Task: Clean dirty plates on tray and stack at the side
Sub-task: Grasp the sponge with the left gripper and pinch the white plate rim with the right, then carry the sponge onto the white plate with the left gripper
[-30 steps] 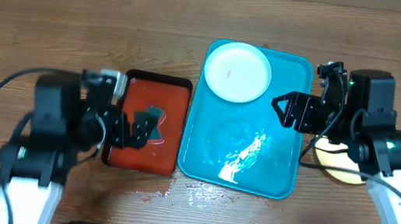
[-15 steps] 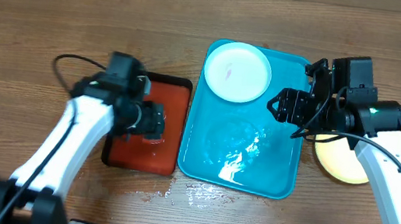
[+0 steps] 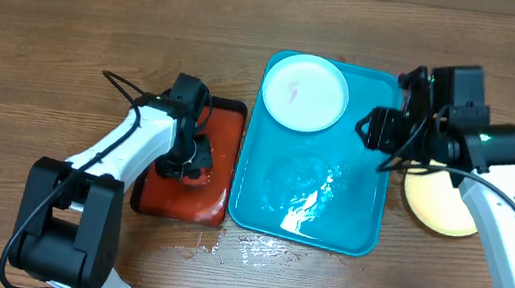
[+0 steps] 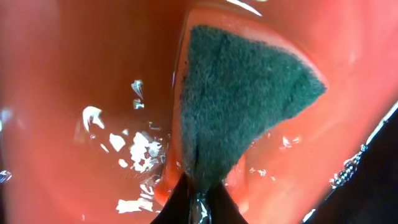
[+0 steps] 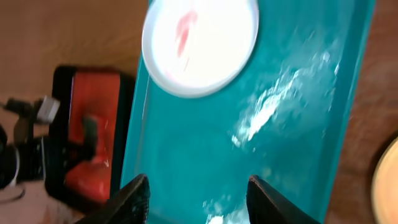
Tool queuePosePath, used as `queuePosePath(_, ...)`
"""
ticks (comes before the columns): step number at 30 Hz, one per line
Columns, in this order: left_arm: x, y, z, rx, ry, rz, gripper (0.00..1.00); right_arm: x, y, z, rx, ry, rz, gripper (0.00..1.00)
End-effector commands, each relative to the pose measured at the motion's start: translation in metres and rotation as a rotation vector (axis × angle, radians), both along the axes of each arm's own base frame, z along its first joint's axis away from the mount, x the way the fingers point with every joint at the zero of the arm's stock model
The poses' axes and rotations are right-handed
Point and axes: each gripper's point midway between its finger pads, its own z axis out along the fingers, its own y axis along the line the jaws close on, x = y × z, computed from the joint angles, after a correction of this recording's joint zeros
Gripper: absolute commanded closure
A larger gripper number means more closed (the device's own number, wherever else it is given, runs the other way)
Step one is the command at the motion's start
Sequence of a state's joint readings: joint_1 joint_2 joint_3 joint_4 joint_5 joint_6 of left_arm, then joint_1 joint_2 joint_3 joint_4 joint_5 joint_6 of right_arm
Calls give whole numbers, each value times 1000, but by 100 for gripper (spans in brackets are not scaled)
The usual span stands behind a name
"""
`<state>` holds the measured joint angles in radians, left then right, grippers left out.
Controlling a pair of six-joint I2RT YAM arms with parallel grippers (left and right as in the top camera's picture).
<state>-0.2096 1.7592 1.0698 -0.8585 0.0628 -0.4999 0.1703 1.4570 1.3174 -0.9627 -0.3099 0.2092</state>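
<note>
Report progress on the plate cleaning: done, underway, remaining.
Done, apparently: a yellow-green-rimmed plate lies off the teal tray, to its right; how many are stacked there I cannot tell. Underway: the left gripper is shut on a green sponge in the red tray. Remaining: the pink-smeared plate on the teal tray; the right gripper hovers open, empty, above that tray.

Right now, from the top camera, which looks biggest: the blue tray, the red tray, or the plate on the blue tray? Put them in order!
1. blue tray, clearly the largest.
2. red tray, partly covered by the left arm.
3. plate, the smallest.
</note>
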Motion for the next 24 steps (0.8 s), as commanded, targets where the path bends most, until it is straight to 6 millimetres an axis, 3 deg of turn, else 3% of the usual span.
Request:
queuePosePath(1, 20, -4, 31, -18, -64, 10, 96, 22, -10, -7, -64, -20, -41, 45)
queuePosePath(10, 35, -3, 116, -15, -199, -41, 95, 76, -4, -86, -92, 34, -48, 33)
queuePosePath(14, 32, -2, 139, -22, -248, -54, 96, 98, 0, -124, -90, 34, -47, 33)
queuePosePath(17, 30, -2, 142, -21, -253, -72, 96, 103, 10, -144, -50, 53, -22, 38)
queuePosePath(20, 29, -2, 141, -19, -250, -81, 96, 101, 19, -163, -19, 91, 1, 51)
queuePosePath(24, 29, -3, 142, -23, -253, -83, 96, 89, 22, -189, -17, 179, -12, 58)
